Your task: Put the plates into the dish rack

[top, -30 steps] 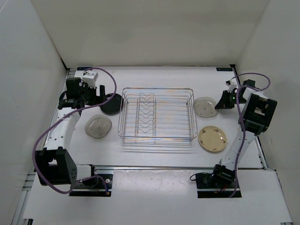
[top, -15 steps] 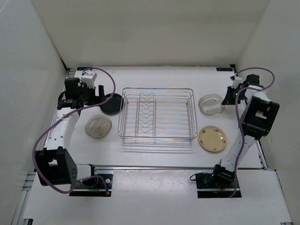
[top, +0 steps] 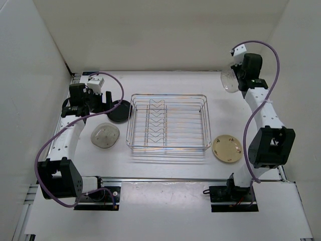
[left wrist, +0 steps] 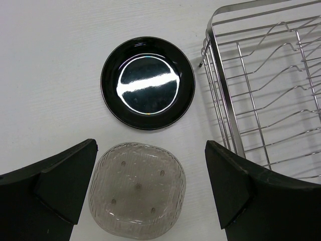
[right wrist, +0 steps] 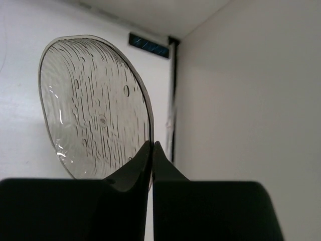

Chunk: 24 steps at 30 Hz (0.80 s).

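Right wrist view has the close-up: the right hand (right wrist: 152, 149) is clenched on the lower rim of the clear glass plate (right wrist: 95, 105), held on edge, its ribbed texture and small bumps plain to see. From overhead that plate (top: 229, 82) is only a faint glint, lifted near the far right corner, well apart from the dish rack (top: 168, 123). Left wrist view: the left hand (left wrist: 150, 144) is released, spread above a pale textured plate (left wrist: 138, 190), with the black plate (left wrist: 148, 83) just beyond and the rack cut off at right. Only the overhead catches the cream speckled plate (top: 227, 148), flat on the table (top: 165, 165) right of the rack. There is a dark label (right wrist: 148, 46) at the table's far edge, its writing unreadable.
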Motion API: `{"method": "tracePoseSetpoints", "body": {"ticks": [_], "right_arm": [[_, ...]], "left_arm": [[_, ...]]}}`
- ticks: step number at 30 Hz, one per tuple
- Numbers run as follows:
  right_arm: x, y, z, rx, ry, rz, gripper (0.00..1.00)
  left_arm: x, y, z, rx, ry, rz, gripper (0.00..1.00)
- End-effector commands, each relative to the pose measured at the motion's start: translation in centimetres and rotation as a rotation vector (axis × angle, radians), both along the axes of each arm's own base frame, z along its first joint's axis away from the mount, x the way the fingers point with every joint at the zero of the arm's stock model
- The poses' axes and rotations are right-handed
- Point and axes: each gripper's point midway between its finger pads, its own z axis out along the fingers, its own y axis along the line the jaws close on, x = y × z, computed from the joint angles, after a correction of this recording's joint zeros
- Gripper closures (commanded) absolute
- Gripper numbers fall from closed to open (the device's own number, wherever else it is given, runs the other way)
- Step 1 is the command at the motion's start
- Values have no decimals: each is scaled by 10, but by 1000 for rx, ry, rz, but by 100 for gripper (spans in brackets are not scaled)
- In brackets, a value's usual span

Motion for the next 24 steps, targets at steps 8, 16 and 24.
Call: {"method": "tracePoseSetpoints", "body": {"ticks": [8, 16, 24], "right_arm": [[-10, 70, 129, -322, -351, 43, 100], [-28, 195, 136, -534, -468, 318, 100], [-53, 272, 119, -522, -445, 554, 100]], "left_arm": [[-7, -5, 22, -30, -67, -28, 0], [-7, -7, 23, -44, -65, -32, 0], [-6, -7, 20, -45, -56, -32, 0]]}}
